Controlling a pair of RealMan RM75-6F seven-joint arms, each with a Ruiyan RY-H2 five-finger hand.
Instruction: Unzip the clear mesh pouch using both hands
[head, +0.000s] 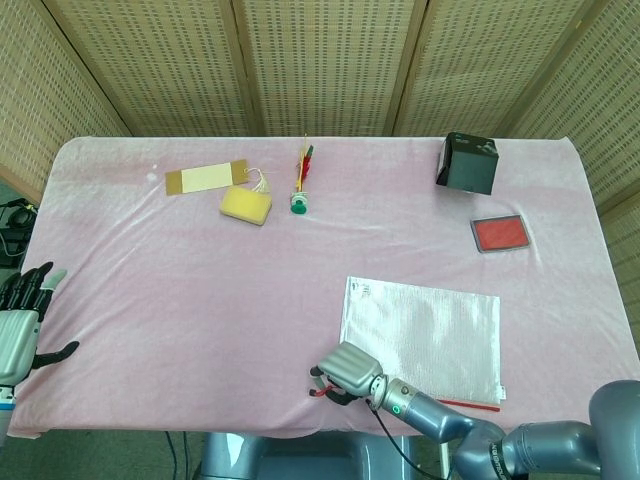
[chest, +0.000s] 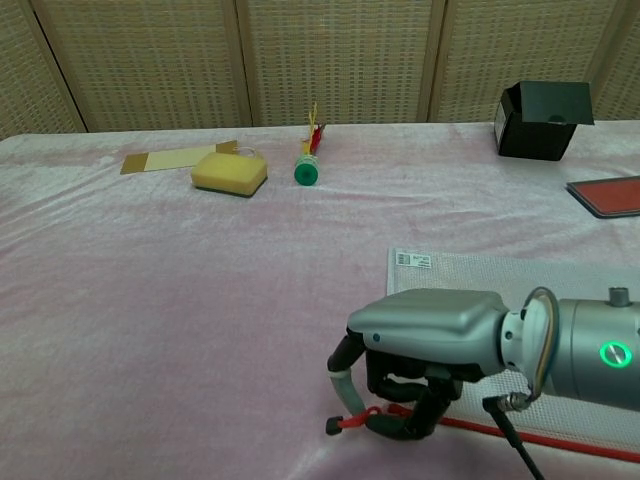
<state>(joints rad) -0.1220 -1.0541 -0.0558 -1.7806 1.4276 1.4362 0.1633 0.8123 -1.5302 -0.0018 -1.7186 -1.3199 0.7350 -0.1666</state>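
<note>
1. The table (head: 200, 290) is the big thing here, draped in a pink cloth that runs to every edge.
2. The clear mesh pouch (head: 430, 335) lies near the front edge, right of the middle, a bit skewed and lifted at its front-left corner, with its red zipper line (chest: 560, 440) along the side closest to me.
3. My right hand (chest: 425, 345) sits at the pouch's front-left corner, palm down, fingers (chest: 395, 385) curled in and pinching the red zipper pull (chest: 352, 421), which sticks out to the left just off the pouch.
4. My left hand (head: 18, 325) is way over at the front-left corner of the table, off the edge, fingers spread and holding nothing. Only the head view catches it.
5. A black box (head: 467, 163) stands near the back-right corner.
6. A red pad (head: 500, 233) lies flat near the right edge, in front of the box.
7. A tan card (head: 205, 179) lies toward the back left.
8. A yellow sponge (head: 246, 204) is just beside that card's right end, slightly nearer me.
9. A green-capped thing (head: 299, 200) with red and yellow bits lies around the middle of the back edge; can't tell what it is.
</note>
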